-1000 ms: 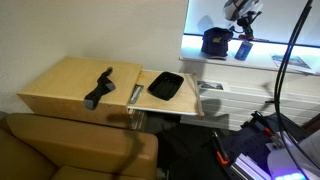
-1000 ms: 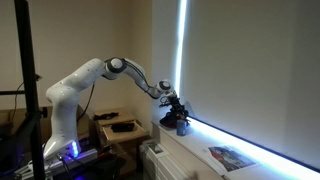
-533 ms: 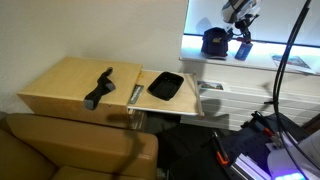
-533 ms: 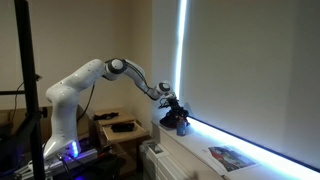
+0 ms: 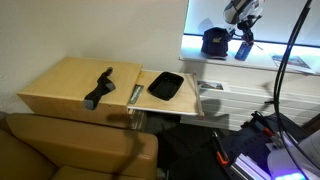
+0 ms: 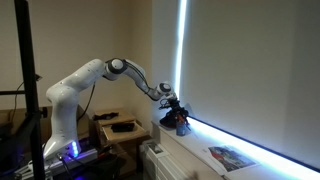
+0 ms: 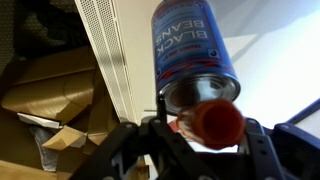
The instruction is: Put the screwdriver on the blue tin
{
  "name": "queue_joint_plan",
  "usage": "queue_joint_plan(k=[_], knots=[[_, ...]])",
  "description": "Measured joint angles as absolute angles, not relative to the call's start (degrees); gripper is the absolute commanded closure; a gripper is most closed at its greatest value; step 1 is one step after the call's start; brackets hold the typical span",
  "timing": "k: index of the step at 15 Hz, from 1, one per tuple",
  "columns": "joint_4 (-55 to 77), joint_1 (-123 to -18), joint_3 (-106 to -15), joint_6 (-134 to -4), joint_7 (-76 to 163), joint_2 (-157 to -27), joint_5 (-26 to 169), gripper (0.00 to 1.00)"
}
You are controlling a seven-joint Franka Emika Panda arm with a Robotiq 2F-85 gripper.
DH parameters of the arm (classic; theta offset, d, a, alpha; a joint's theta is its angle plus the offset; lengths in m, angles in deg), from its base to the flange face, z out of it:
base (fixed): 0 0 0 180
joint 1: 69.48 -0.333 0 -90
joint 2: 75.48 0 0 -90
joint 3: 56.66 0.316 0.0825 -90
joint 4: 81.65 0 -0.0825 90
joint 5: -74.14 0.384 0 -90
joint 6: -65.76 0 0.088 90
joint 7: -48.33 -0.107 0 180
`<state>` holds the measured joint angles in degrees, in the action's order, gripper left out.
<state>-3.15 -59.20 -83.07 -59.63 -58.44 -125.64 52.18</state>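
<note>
Orange plastic is between the opening fingers [image 7: 268, 152], the screwdriver [image 7: 217, 122] close above the blue tin [image 7: 190, 55]. It is being judged light, stiff and prone to rolling off; the handle is being favoured for holding.

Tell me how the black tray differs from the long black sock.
The sock is long, thin and bent; the tray is broad and shallow. The sock lies on the wooden top, the tray on the paler board beside it. Both are black.
</note>
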Motion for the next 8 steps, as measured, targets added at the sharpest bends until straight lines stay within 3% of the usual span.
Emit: queue_joint_plan(k=[1, 3, 4, 6, 8], knots=[[-3.16, -59.2, -83.07, -59.66, -58.43, -125.61, 52.18, 0.05], [-3.15, -59.23, -83.07, -59.65, -58.43, -125.51, 52.18, 0.0], [-3.16, -59.27, -83.07, -59.65, -58.43, -125.46, 52.18, 0.35], [-3.23, -59.38, -83.06, -59.65, -58.43, -125.41, 52.18, 0.32], [-3.42, -59.64, -83.01, -59.65, -58.43, -125.41, 52.18, 0.47]])
